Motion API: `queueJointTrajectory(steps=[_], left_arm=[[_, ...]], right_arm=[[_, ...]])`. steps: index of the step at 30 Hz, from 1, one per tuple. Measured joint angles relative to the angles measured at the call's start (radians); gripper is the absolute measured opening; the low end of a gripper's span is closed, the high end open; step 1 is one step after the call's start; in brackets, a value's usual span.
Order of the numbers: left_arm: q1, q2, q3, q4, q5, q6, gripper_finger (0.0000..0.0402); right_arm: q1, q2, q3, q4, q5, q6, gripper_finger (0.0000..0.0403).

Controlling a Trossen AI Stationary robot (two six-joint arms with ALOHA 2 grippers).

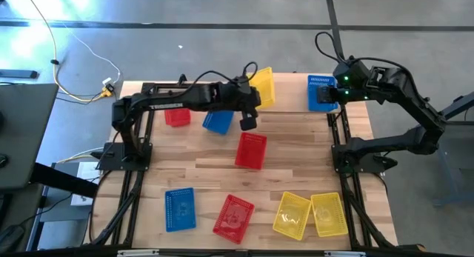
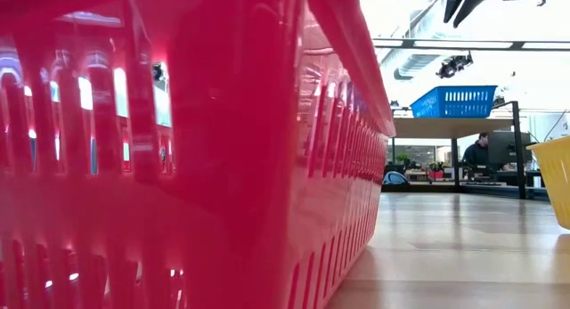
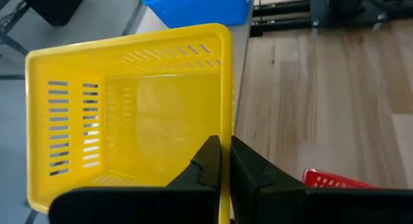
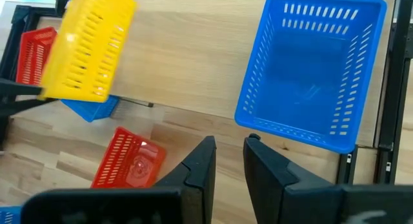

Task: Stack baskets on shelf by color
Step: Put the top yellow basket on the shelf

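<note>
Yellow perforated plastic basket [image 3: 129, 114] held at its rim by the left gripper [image 3: 222, 161], jaws pinched tight on the thin wall; carried tilted above the far edge of the worktop [image 1: 296, 161], over the light wooden shelf [image 4: 187, 62]; blue mesh-sided plastic basket [image 1: 321, 92] already sits on the shelf's right end, just below the right gripper [image 4: 227, 156]; that gripper hangs over it part-open and holds nothing.

Loose on the worktop: red basket [image 1: 250, 150] near centre, a second blue basket [image 1: 218, 121] and small red one [image 1: 177, 117] under the left arm, third blue [image 1: 179, 208], another red [image 1: 234, 217] and two yellow baskets [image 1: 309, 215] along the near edge.

Judgement on the step: yellow goes to its own spot on the shelf, beside the blue, not in it; level the basket first, since it hangs tilted; lower until the base rests flat, then release; a single-wall pinch may let it swing, so move slowly; keep clear of the right arm nearby.
</note>
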Motion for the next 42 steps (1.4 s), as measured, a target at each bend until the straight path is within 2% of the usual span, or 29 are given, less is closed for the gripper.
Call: queueJointTrajectory(steps=[7, 24, 42], left_arm=[[0.005, 0.040, 0.005, -0.014, -0.002, -0.001, 0.0000], [0.032, 0.040, 0.005, -0.025, 0.020, -0.012, 0.0001], [0.027, 0.079, 0.005, -0.005, -0.006, -0.018, 0.0049]], right_arm=[[0.000, 0.000, 0.000, 0.000, 0.000, 0.000, 0.0066], [0.000, 0.000, 0.000, 0.000, 0.000, -0.003, 0.0066], [0.000, 0.000, 0.000, 0.000, -0.006, -0.003, 0.0066]])
